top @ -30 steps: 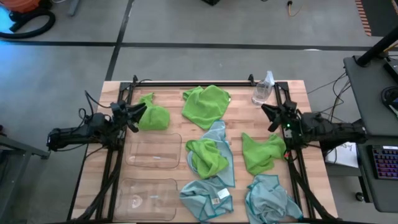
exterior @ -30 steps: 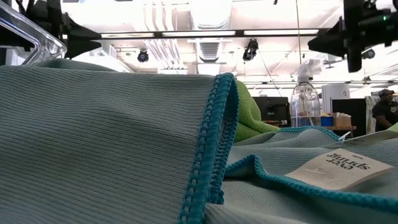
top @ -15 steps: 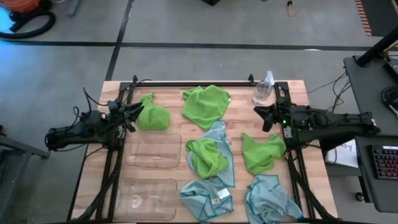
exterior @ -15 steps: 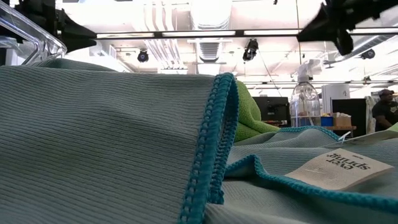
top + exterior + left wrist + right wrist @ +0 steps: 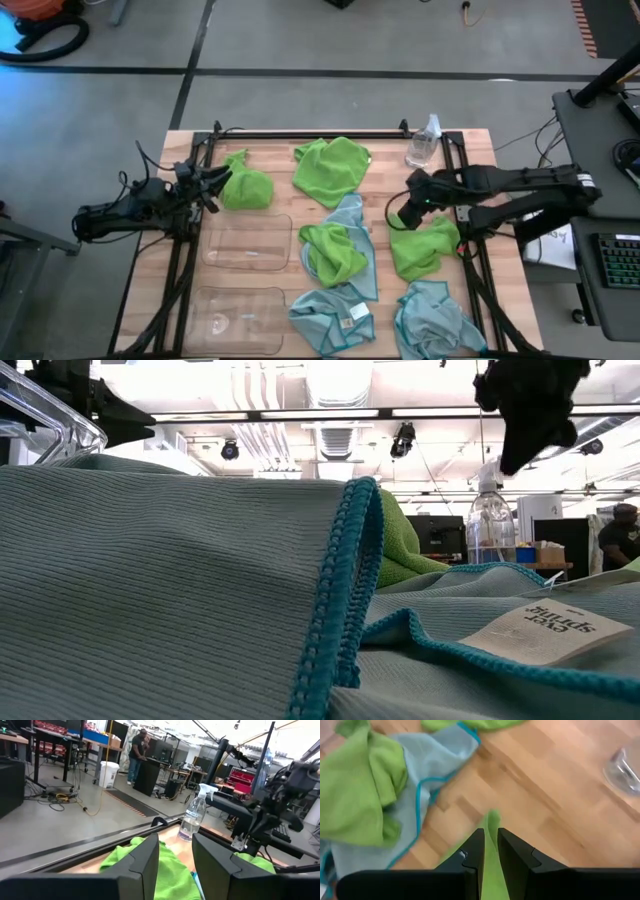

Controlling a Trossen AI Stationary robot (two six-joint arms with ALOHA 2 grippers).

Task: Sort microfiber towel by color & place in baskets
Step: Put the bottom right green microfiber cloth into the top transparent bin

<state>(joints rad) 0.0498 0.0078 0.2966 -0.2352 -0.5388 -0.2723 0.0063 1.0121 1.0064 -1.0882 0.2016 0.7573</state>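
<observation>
Wooden table (image 5: 270,165), towelless baskets (image 5: 247,242)

Bright, even overhead light; ceiling lamps glare, and the right wrist view blurs.

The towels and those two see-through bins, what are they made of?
The blue towel looks like finely ribbed woven cloth, matte, with a stitched teal hem. The green towel looks softer, crumpling into folds. The bins seem clear, glossy plastic: the wood shows through.
</observation>
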